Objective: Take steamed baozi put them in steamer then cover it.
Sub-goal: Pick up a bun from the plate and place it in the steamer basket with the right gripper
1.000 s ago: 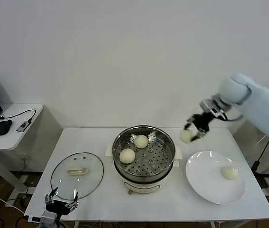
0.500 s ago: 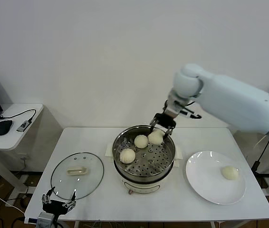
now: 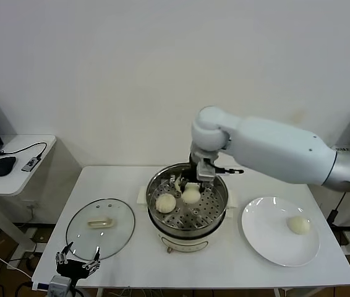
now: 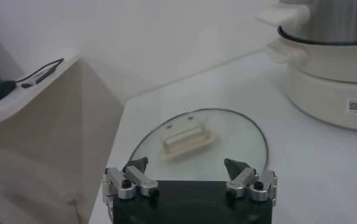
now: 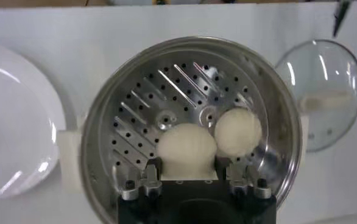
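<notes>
White rectangular matte table [image 3: 132, 179], smooth top. Landmark: round shiny stainless-steel steamer [image 3: 214, 210], perforated floor, sits on a glossy white electric pot base [image 3: 187, 242] near the table's middle.

Big white smooth right arm reaches over the steamer from its right side. Right gripper [image 3: 192, 191] is down inside the basket, jaws clamped on a cream-white domed dough bun [image 3: 191, 196], smooth skin, near the steamer's centre; cannot tell if it touches the floor. The right wrist view shows that gripped bun [image 5: 185, 146] between the metal fingers [image 5: 149, 182], with a second round cream bun [image 5: 237, 132] just beside it on the holed floor. In the head view the second bun [image 3: 165, 203] is in the steamer's left part. A third bun [image 3: 179, 182] shows partly behind the gripper, at the steamer's back.

Flat round glossy white plate [image 3: 268, 238] lies right of the steamer, apart from it, holding one cream bun [image 3: 298, 224] on its far-right part.

Round clear glass lid [image 3: 82, 238] with a cream rectangular handle [image 3: 99, 223] lies flat left of the steamer, handle up.

Left gripper [image 3: 75, 263] hangs at the table's front edge, front-left of the steamer, just by the lid's near rim, black-and-metal fingers [image 4: 130, 180] spread wide, gripping nothing.
</notes>
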`<act>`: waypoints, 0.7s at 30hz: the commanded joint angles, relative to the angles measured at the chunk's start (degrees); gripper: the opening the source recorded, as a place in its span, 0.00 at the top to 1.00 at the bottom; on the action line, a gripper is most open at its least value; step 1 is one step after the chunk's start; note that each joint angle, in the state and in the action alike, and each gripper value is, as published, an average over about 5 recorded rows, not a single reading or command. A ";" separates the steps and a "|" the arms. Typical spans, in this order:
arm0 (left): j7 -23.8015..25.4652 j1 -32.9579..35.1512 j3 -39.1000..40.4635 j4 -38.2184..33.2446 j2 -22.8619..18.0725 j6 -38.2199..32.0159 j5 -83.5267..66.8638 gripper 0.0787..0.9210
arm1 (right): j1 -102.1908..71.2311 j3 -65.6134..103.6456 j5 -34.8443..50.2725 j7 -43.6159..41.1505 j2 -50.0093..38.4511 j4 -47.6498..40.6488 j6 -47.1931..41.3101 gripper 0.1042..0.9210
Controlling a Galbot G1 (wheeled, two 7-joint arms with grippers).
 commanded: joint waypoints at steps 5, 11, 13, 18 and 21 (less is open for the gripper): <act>0.00 0.23 -0.02 0.03 -0.07 0.02 -0.02 0.12 | -5.04 -1.00 -5.09 0.78 1.45 2.90 1.46 0.46; -0.08 0.29 0.08 0.46 -0.48 -0.05 -0.02 0.12 | -5.29 -1.23 -4.87 1.17 2.31 2.79 1.07 0.46; -0.05 0.19 0.13 0.48 -0.47 -0.04 -0.03 0.12 | -5.43 -1.53 -4.73 1.12 2.32 2.77 0.91 0.46; 0.01 -0.26 0.05 0.78 -0.26 -0.01 -0.16 0.12 | -5.96 -2.06 -4.25 1.39 1.72 2.49 0.40 0.46; 0.05 -0.43 0.06 1.07 -0.10 -0.01 -0.19 0.12 | -6.09 -2.02 -4.19 1.84 1.61 2.53 0.12 0.46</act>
